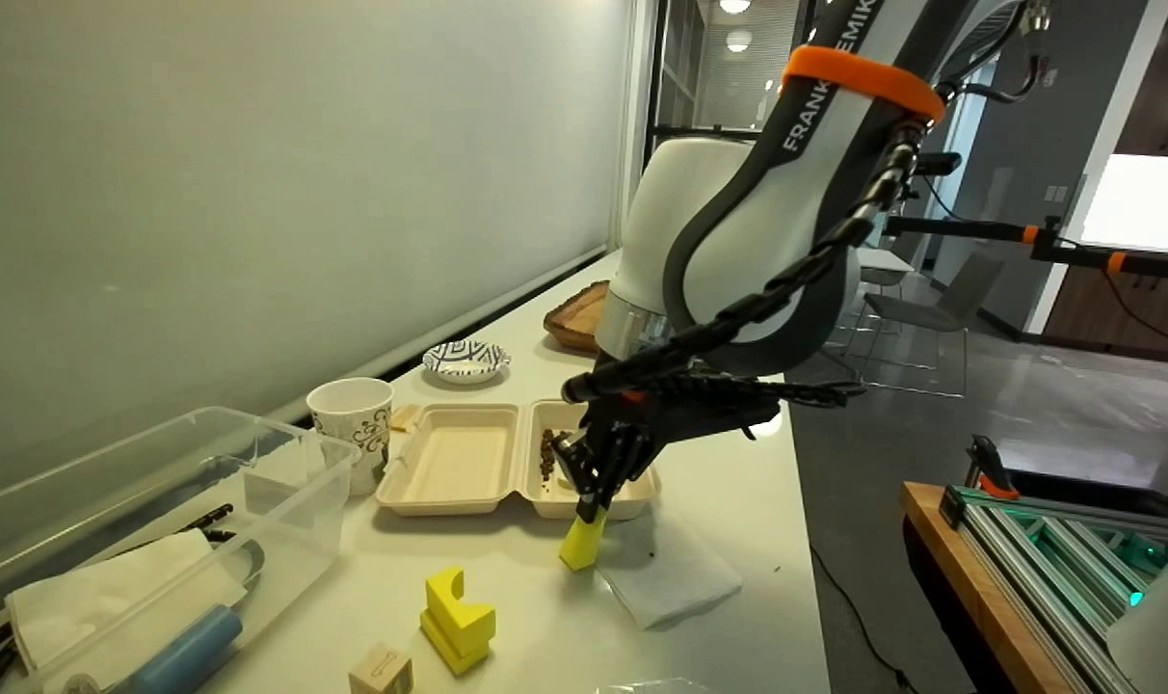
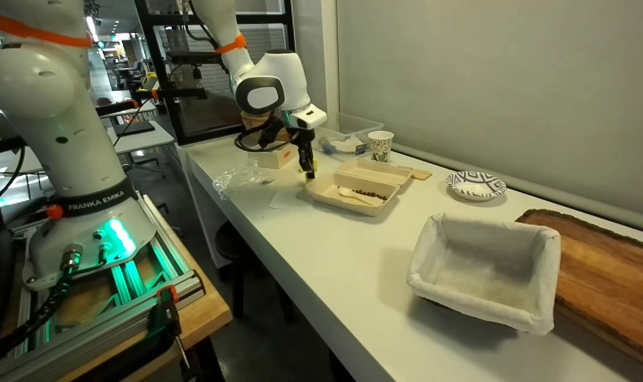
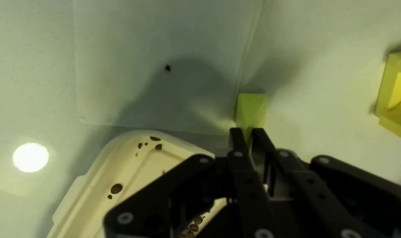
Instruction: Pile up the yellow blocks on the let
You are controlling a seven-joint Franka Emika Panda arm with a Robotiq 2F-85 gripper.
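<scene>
Gripper: jaws nearly together, clamped on the wedge at its narrow upper end.
Wedge: yellow; top between the fingertips, broader base showing below them in an exterior view. Whether the base touches the table, cannot tell.
Napkin: flat on the table, just beside the wedge.
Tray: lid open, near the wedge; spoon and brown bits in one half.
Stack: yellow arch on yellow slab, apart from the jaws; cut off by the right edge in the wrist view.
Cube: tan, near the stack.
</scene>
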